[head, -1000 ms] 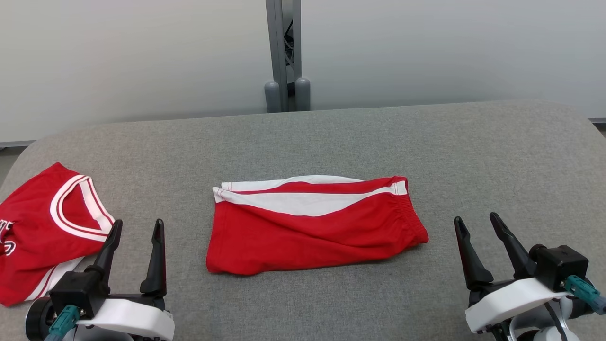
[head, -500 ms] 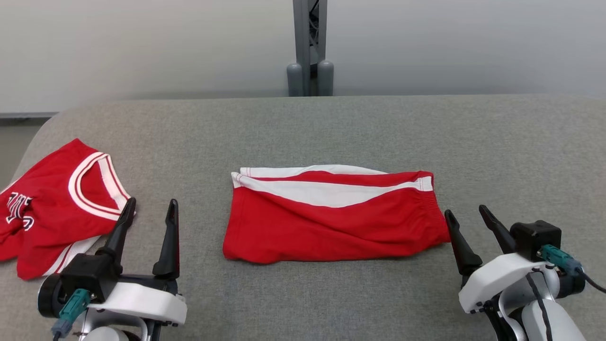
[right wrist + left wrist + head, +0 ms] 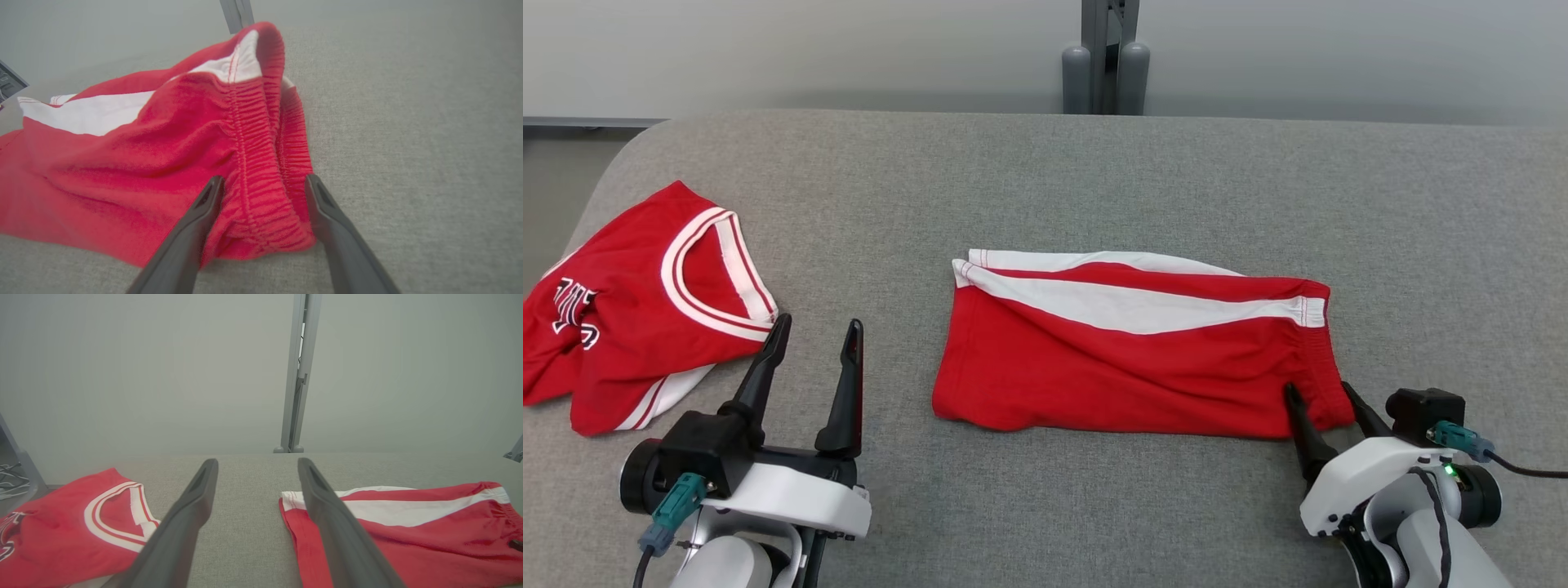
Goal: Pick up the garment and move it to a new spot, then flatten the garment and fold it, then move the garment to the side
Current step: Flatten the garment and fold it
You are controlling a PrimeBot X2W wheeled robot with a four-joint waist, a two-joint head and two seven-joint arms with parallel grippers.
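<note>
The folded red shorts [image 3: 1127, 351] lie central on the bench [image 3: 1045, 180]. The right claw [image 3: 1319, 390], spread wide, straddles their waistband corner [image 3: 261, 212], evidently to pinch it; the left claw [image 3: 818, 323] hangs open and empty beside the jersey [image 3: 645, 310].

The garment [image 3: 1127, 367], a pair of red shorts with a broad white stripe, is laid folded and nearly flat near the middle of the grey table [image 3: 1094, 171]. Its long axis is set parallel to the table's far edge. The gathered elastic waistband [image 3: 253, 134] is turned toward the right edge, the leg hem [image 3: 956, 351] toward the left. Shallow creases are seen across the red panel.
</note>
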